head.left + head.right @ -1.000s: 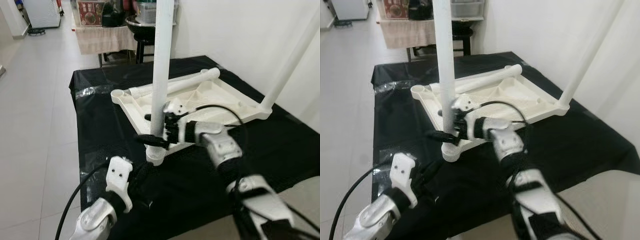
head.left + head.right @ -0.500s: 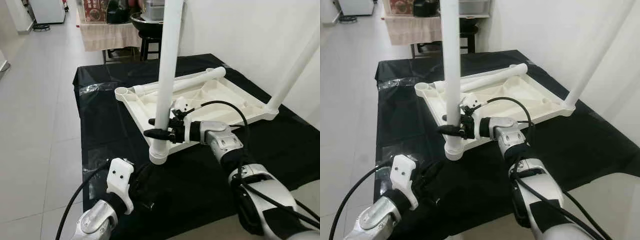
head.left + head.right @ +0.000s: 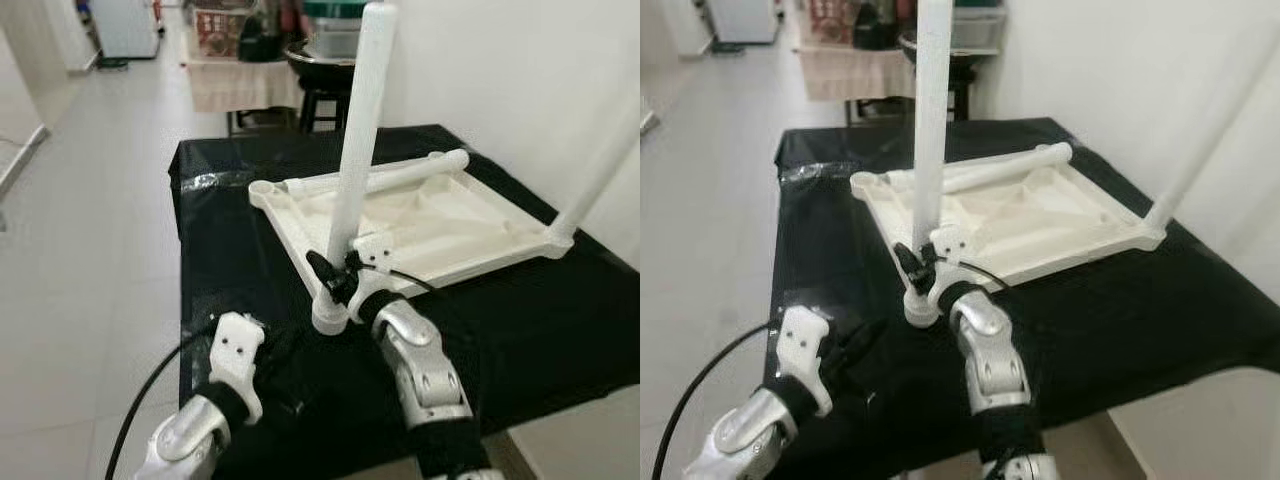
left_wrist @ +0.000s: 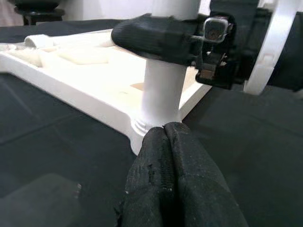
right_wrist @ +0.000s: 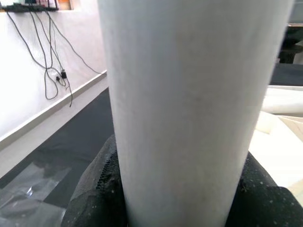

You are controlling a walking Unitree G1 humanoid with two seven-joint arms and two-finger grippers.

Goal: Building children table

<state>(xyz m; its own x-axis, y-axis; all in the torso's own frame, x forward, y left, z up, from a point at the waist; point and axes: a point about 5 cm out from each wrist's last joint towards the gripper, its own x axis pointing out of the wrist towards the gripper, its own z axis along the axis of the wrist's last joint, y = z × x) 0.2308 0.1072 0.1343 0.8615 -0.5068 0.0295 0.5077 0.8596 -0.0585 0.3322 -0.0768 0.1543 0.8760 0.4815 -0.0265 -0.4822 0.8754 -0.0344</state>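
Note:
A white plastic table top (image 3: 450, 225) lies upside down on the black-covered table. One white leg (image 3: 355, 170) stands upright in the near corner socket (image 3: 330, 318). My right gripper (image 3: 335, 275) is shut on this leg just above the socket, and the right wrist view looks straight at the leg (image 5: 189, 109). A second leg (image 3: 600, 165) rises from the far right corner. A third leg (image 3: 400, 175) lies loose along the far edge. My left gripper (image 4: 164, 128) is shut and empty, low over the cloth just in front of the socket.
The black cloth (image 3: 230, 260) covers the whole work table; its left edge drops to a tiled floor (image 3: 90, 200). A white wall runs along the right. A stool (image 3: 320, 70) and a cloth-covered shelf stand behind the table.
The whole view has shifted. My right forearm now reaches the leg from the near side instead of from the right, still gripping it. The left gripper stays where it was.

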